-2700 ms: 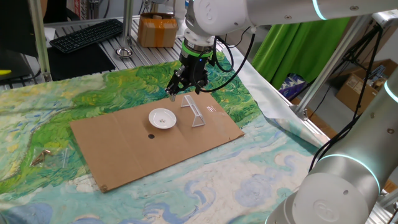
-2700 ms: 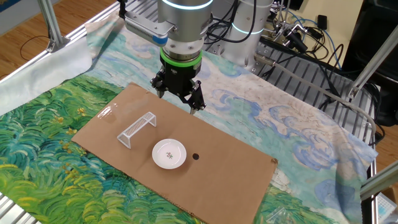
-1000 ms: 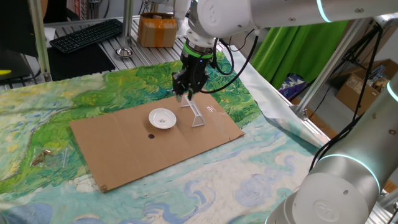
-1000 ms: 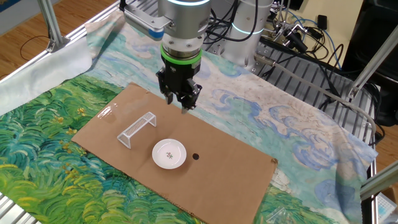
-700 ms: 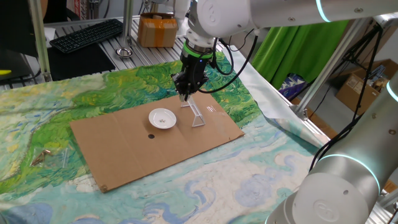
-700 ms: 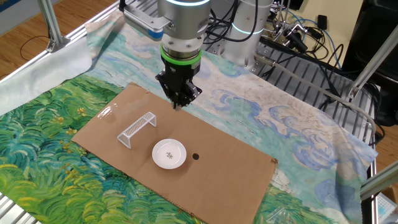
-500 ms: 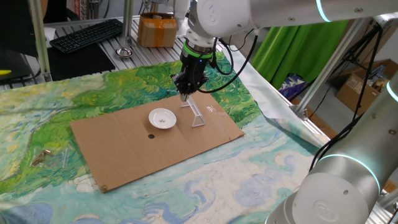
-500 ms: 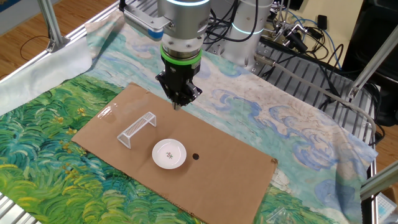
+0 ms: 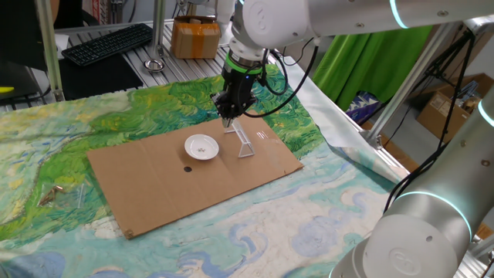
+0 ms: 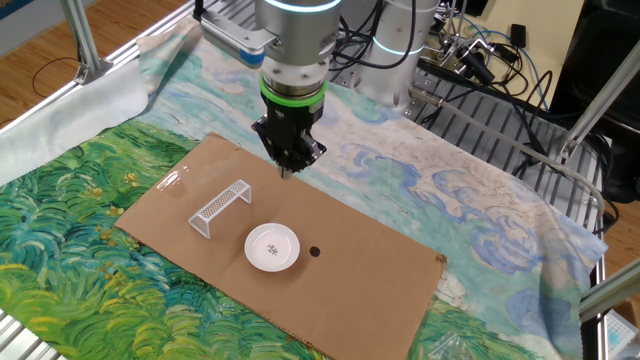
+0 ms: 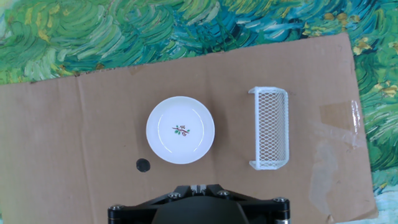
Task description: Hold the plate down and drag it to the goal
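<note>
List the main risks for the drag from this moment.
1. The gripper hangs shut above the cardboard, off to one side of the plate; pressing down off-centre may tip the shallow dish or let it slip.
2. The goal is a light bracket standing loose beside the plate; a fast push may knock it away.
3. A black dot lies near the plate; it is no target.

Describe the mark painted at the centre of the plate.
A tiny sprig in red and green on the white plate, clearest in the hand view.
</note>
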`<control>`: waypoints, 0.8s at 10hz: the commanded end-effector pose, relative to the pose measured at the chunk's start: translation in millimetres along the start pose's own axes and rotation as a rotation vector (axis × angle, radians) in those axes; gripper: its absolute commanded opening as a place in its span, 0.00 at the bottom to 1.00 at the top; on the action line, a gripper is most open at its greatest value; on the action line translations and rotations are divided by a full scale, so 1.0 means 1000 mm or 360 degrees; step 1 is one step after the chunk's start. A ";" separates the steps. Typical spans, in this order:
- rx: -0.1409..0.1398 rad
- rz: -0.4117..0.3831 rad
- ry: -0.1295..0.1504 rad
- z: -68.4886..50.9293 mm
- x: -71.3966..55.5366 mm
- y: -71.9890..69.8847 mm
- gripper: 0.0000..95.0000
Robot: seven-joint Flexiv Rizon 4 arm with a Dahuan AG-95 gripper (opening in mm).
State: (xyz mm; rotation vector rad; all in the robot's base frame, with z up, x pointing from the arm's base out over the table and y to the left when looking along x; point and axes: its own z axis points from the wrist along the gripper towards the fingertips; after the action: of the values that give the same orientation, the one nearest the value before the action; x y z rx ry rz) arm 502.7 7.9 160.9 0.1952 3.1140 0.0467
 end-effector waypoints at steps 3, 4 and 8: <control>-0.0002 -0.0006 -0.0002 0.011 -0.002 0.007 0.00; -0.0003 -0.0008 -0.0002 0.014 -0.003 0.009 0.00; -0.0005 0.0001 -0.0003 0.028 -0.012 0.018 0.00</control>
State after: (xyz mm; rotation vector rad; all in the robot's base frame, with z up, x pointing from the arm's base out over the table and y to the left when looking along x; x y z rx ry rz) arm 519.5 26.4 132.1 0.1972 3.1141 0.0539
